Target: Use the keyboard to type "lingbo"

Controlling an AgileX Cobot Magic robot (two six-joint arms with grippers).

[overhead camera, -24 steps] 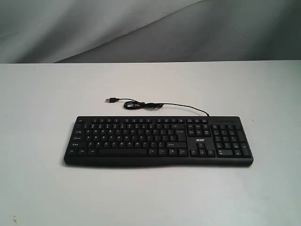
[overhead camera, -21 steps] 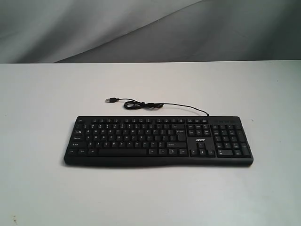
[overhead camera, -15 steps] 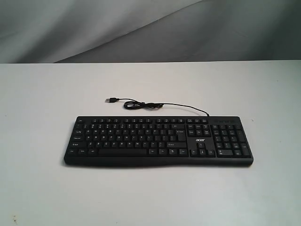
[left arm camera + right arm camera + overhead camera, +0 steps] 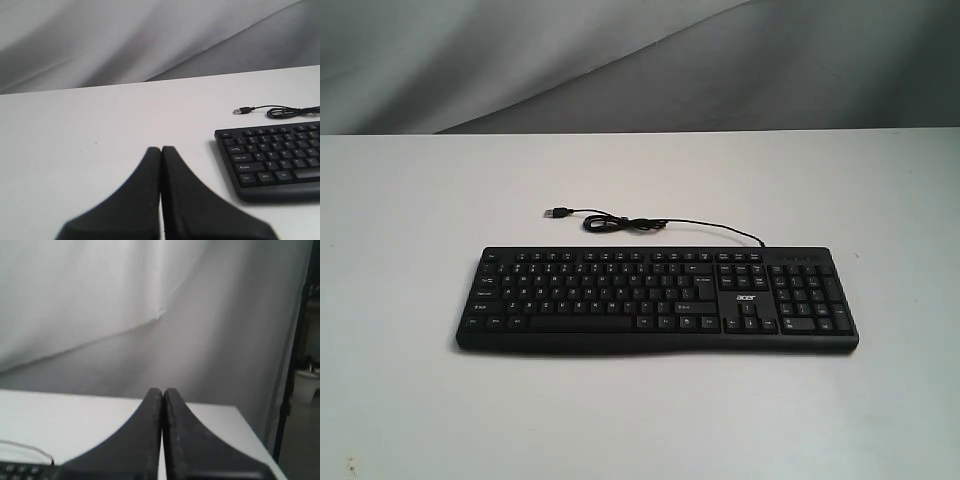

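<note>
The black keyboard (image 4: 657, 298) lies flat on the white table (image 4: 410, 220), its number pad on the right and a small white "acer" logo above the arrow keys. Its thin black cable (image 4: 630, 224) curls behind it and ends in a loose USB plug (image 4: 557, 212). Neither arm shows in the exterior view. In the left wrist view my left gripper (image 4: 161, 150) is shut and empty, off the keyboard's (image 4: 272, 155) left end. The right wrist view shows my right gripper (image 4: 163, 391) shut and empty, with only a corner of the keyboard (image 4: 20, 471) at the picture's edge.
A grey cloth backdrop (image 4: 620, 60) hangs behind the table. The table's right edge (image 4: 250, 427) shows in the right wrist view, with a dark post (image 4: 292, 365) and a pale bin (image 4: 306, 385) beyond it.
</note>
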